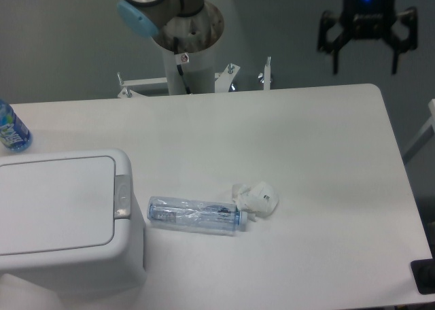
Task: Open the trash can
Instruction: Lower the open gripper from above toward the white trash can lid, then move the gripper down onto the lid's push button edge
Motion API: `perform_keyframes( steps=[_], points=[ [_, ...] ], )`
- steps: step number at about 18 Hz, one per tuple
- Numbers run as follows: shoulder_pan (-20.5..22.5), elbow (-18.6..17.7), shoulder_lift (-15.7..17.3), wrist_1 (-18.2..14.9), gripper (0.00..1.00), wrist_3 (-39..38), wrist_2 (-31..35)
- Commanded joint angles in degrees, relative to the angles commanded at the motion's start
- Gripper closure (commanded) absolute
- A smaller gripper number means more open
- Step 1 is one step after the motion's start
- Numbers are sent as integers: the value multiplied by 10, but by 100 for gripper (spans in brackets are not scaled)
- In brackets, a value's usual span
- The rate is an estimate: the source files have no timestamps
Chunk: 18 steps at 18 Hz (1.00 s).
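The boxy white plastic trash can (64,221) at lower left looked rigid; its grey latch button (122,196) probably needed pressing; the black gripper (365,58) hung upper right, jaws wide.

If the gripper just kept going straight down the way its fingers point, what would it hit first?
Probably the bare far right part of the table, though depth is unclear. The gripper hangs open, fingers down, far from the trash can.
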Motion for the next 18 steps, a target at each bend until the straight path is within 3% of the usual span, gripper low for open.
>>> perform_keyframes(
  steps=[3, 9, 12, 14, 18],
  points=[
    [-61, 19, -22, 6, 0, -109, 0],
    [-125, 32, -51, 7, 0, -331, -37],
    [-143, 33, -69, 44, 0, -347, -91],
    [-160, 34, -83, 65, 0, -362, -94],
    [-195, 32, -101, 72, 0, -368, -94]
  ],
)
